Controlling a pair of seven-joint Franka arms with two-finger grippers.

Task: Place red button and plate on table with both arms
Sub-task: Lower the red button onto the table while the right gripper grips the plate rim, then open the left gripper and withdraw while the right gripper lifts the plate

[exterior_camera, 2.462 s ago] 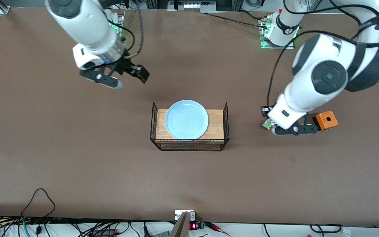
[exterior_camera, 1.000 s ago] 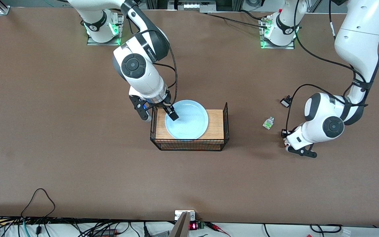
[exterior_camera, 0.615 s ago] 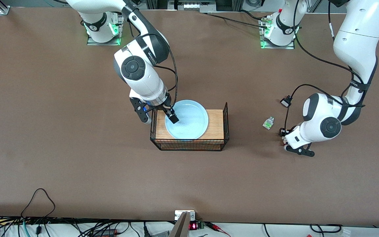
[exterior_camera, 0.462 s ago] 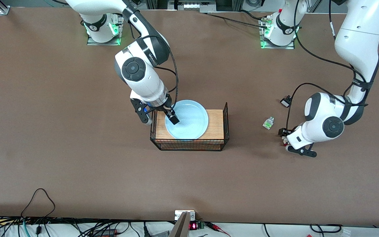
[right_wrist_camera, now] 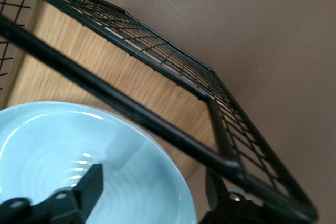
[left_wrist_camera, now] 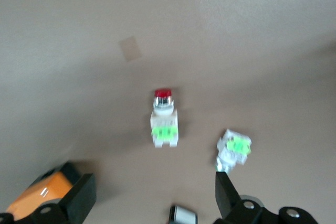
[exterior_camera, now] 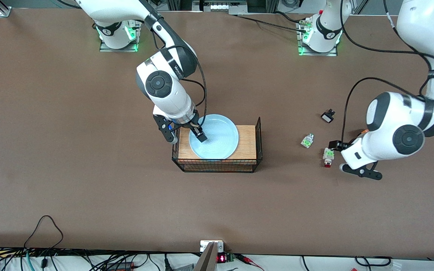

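The red button (exterior_camera: 328,156) lies free on the table (exterior_camera: 89,180) toward the left arm's end; it also shows in the left wrist view (left_wrist_camera: 164,121). My left gripper (exterior_camera: 350,160) hovers over the table beside it, open and empty (left_wrist_camera: 152,203). The pale blue plate (exterior_camera: 217,141) sits on the wood-topped wire rack (exterior_camera: 248,145). My right gripper (exterior_camera: 186,136) is open astride the plate's rim, with one finger inside the plate (right_wrist_camera: 79,150) and the other outside the rack's end wire (right_wrist_camera: 157,124).
A green-tabbed block without red (exterior_camera: 307,140) lies near the button, farther from the front camera. A small black-and-white piece (exterior_camera: 327,116) lies farther still. An orange box (left_wrist_camera: 44,200) sits by the left gripper. Cables run along the table's near edge.
My left gripper has let go of the red button, which now lies on the table, and is now lower and farther toward the left arm's end. My right gripper has come down and across to the plate's rim.
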